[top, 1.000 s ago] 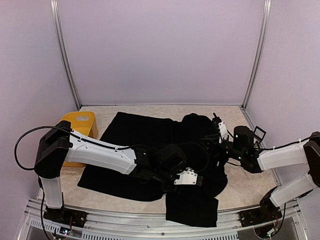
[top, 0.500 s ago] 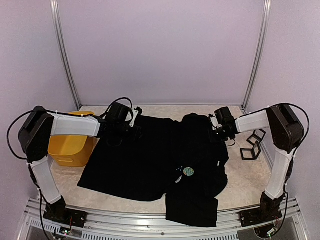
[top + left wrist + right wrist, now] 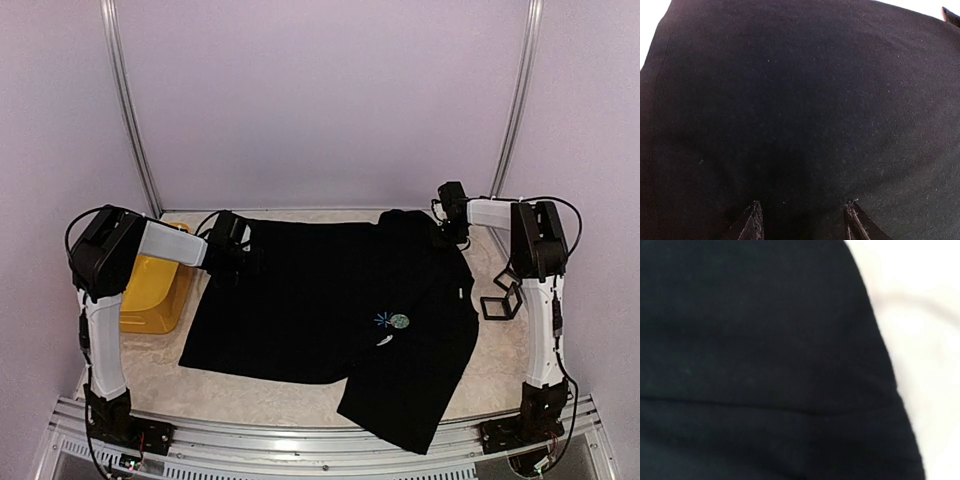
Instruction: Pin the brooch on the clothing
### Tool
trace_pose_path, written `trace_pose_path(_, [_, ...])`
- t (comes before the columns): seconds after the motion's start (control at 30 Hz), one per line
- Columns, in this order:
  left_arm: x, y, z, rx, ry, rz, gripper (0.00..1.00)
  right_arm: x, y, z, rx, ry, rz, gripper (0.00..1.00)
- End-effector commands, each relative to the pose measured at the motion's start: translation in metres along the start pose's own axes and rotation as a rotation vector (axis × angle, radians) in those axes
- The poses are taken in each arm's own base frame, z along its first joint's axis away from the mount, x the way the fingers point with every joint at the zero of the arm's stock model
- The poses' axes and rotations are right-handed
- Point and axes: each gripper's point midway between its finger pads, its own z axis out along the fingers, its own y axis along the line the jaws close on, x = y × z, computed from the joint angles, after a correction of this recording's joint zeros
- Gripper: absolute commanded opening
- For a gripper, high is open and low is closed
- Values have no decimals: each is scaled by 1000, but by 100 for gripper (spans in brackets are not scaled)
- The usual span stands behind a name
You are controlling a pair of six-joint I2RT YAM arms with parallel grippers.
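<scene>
Top external: black T-shirt is lying spread across the table, its near sleeve reaching the front edge. Small round brooch is sitting on the chest just beside the light-blue starburst mark; cannot tell whether it is fastened. Left gripper is hovering at the shirt's far left corner, near the yellow bin. Right gripper is sitting at the far right shoulder, closed; a pinch of cloth cannot be confirmed.

Left wrist: fingertips are standing partly apart over flat fabric, gripping nothing I can see.

Right wrist: black cloth is filling most of the frame, fingers out of sight.

Risk: if the right gripper is holding cloth, any tug is likely dragging the chest and sliding a loose brooch off its spot. Parted left fingers lowering could be snagging and bunching the fabric.
</scene>
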Motion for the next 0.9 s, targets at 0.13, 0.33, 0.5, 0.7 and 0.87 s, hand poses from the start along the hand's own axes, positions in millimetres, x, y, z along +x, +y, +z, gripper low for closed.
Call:
trace_pose_path(0.13, [-32, -3, -12, 13, -93, 35, 53, -30, 9, -32, 13, 26, -114, 1])
trace_pose_path(0.33, [-46, -17, -60, 21, -159, 48, 53, 8, 84, -137, -56, -23, -205, 2])
trace_pose_path(0.5, [-17, -35, -98, 57, -145, 45, 55, 136, 158, -197, -215, 188, -276, 0])
trace_pose_path(0.7, [36, -44, -117, 106, -83, 9, 55, 275, 190, -237, -197, 387, -317, 0])
trace_pose_path(0.87, [63, -53, -118, 109, -36, 35, 56, 337, 200, -248, -240, 425, -259, 0])
